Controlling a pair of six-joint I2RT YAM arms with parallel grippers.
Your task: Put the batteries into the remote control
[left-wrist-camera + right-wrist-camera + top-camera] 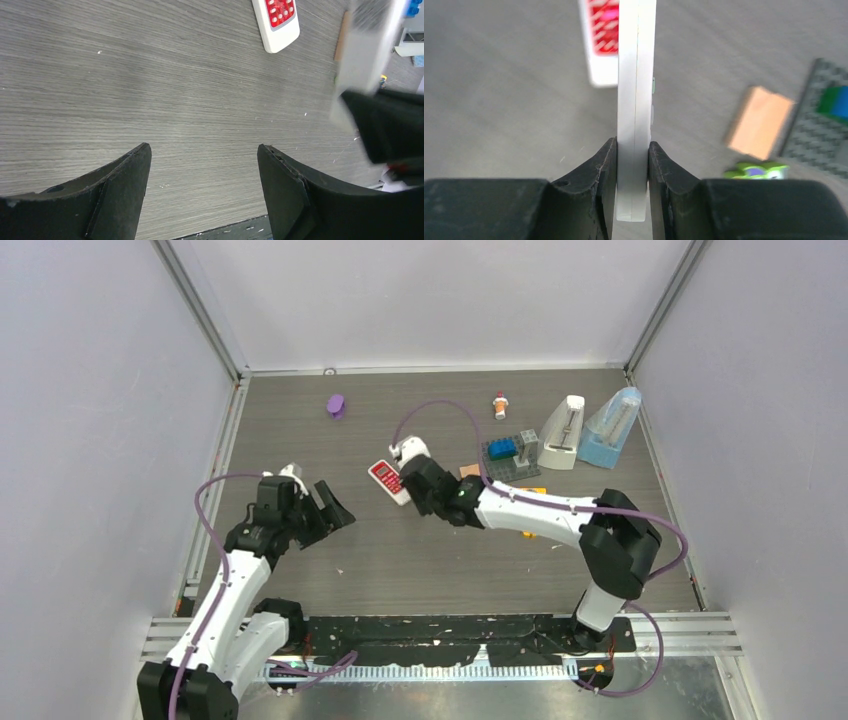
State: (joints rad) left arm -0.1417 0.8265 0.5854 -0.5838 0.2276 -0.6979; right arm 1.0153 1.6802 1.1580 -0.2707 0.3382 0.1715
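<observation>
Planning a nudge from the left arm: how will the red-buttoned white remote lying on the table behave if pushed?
Probably slides, not rolls: the remote lies flat on the smooth-looking table. Likely stiff and light, with a thin plastic-looking body. Pushed at one end, it may spin toward the white slab in the right gripper.

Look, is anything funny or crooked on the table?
Only one thing stands out: the right gripper is shut on a flat white slab, holding it on its thin edge. The red-buttoned remote lies flat and slanted nearby. Nothing looks spilled or broken.
</observation>
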